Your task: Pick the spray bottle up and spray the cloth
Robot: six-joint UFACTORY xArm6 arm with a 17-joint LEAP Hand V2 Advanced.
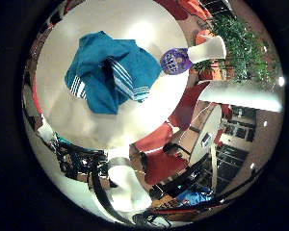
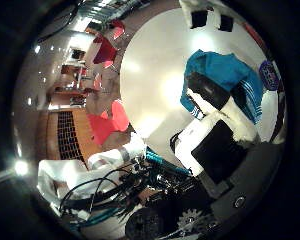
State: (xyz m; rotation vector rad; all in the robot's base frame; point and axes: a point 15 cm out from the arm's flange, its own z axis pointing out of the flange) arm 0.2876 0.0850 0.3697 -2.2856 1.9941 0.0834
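Observation:
A blue cloth (image 1: 111, 72) with white stripes lies crumpled on the round white table (image 1: 135, 29). The spray bottle (image 1: 195, 54), white with a purple label, stands beside the cloth near the table's edge. Its label also shows past the cloth in the thumb side view, where the spray bottle (image 2: 268, 75) sits at the rim of the picture. My right hand (image 2: 215, 135) hovers above the table with white and black fingers reaching out over the cloth (image 2: 225, 75). The fingers look relaxed and hold nothing. The hand is apart from the bottle.
Red chairs (image 1: 159, 159) stand around the table. A green plant (image 1: 241, 43) rises behind the bottle. A wooden cabinet (image 2: 70, 135) and more red chairs (image 2: 105, 50) are further off in the room.

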